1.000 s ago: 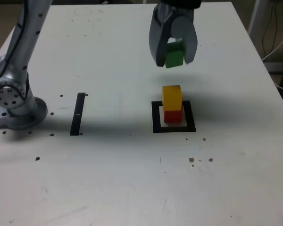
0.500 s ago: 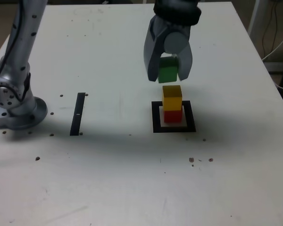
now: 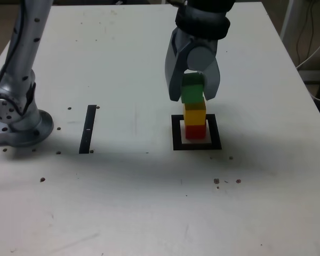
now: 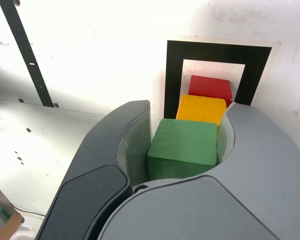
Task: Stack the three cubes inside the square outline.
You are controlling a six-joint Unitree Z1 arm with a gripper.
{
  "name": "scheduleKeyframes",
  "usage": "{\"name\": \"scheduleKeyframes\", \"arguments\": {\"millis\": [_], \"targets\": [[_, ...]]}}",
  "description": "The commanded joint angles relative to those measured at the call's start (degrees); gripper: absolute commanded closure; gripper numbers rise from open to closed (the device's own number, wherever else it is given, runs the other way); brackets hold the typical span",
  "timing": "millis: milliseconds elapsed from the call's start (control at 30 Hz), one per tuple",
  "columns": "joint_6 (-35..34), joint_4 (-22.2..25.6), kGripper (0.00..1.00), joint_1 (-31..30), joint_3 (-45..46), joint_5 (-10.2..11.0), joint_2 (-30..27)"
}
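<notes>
We see the green cube (image 3: 192, 92) held just above the stack, over the yellow cube (image 3: 194, 113), which is on the red cube (image 3: 195, 130). Red one rests on the white centre of the square outline (image 3: 176, 133). Stack's long axis is vertical, roughly plumb in ext view; cube faces look approx parallel to the outline's sides. Wrist view: green (image 4: 183, 147), yellow (image 4: 202, 110), red (image 4: 210, 89) step away in a row toward the outline's (image 4: 173, 75) far side.

Gripper (image 3: 193, 98) comes down from above the outline, fingers either side of green cube. Wrist view shows gripper (image 4: 185, 150) pads tight on both side faces, so we read it as clamped on green. Green not yet resting on yellow.

Black strip (image 3: 88, 128) lies flat, well apart from outline, on ext view's left, long axis running near-far. Arm base (image 3: 16, 120) beyond it, further left. White table (image 3: 149, 202) w/ small dark specks.
</notes>
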Motion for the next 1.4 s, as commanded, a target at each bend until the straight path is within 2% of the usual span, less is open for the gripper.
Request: {"name": "scheduleKeyframes", "arguments": {"millis": [0, 300, 367, 433, 567, 667, 1033, 1367], "targets": [[0.0, -0.4, 0.71, -0.1, 0.3, 0.0, -0.2], [-0.6, -2.2, 0.71, -0.8, 1.4, 0.0, 0.1], [-0.7, -2.8, 0.67, -0.8, 1.7, 0.0, 0.1], [-0.7, -3.2, 0.56, -0.8, 2.1, 0.0, 0.1], [-0.7, -3.4, 0.23, -0.8, 2.7, 0.0, 0.1], [-0.7, -3.5, 0.09, -0.8, 2.8, 0.0, 0.0], [-0.8, -3.6, 0.02, -0.8, 3.2, 0.4, -1.2], [-1.6, -2.8, 0.01, -0.8, 5.1, 2.2, -6.0]]}}
